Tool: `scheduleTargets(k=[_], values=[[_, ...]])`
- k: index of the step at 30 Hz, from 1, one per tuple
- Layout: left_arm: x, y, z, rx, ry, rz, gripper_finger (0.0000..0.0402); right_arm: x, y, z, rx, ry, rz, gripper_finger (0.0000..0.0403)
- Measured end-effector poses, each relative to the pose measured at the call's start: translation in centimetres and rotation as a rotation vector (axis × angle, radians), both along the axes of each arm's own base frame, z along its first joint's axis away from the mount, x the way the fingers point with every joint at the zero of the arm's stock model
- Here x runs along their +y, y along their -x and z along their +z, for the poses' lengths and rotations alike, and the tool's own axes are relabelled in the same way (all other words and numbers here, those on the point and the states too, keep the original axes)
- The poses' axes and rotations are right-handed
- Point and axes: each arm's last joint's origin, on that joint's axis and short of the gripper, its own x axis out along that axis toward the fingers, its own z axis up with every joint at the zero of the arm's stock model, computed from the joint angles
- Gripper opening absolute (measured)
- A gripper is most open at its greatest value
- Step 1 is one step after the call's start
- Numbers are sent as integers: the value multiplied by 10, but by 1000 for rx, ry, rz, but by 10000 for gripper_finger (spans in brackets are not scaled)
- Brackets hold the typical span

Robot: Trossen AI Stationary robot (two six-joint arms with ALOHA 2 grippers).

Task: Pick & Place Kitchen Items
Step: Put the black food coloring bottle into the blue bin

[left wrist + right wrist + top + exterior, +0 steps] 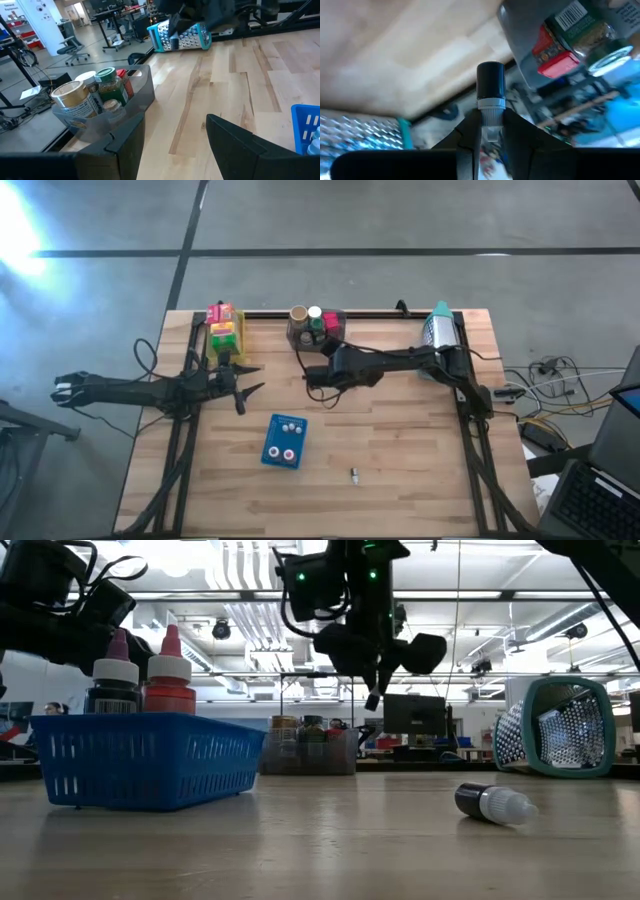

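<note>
From above, the right claw (312, 383) hangs over the middle of the light wooden counter (400, 480), just short of the grey plastic bin of jars and cans (318, 326) at the far edge; the left claw (248, 383) waits near the left edge, beside the stack of yellow, red and green boxes (224, 330). At counter level, a tiny dark bottle with a white tip (495, 804) lies on its side, apart from the blue mesh basket (140, 760) holding two capped bottles. The left wrist camera shows its fingers released, holding nothing. The right wrist camera shows that claw clenched on a small black-capped bottle (490, 90). Carrying step, I'd say; next it must line up over its container before letting go.
</note>
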Motion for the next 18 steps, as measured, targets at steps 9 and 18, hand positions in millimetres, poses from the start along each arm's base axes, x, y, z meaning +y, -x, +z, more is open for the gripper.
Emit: scheduleTargets(k=[9,18], values=[[0,0,0,0,0,0,216,3,1,-22,88,47,102,59],[0,0,0,0,0,0,216,19,-8,-30,108,41,247,59]])
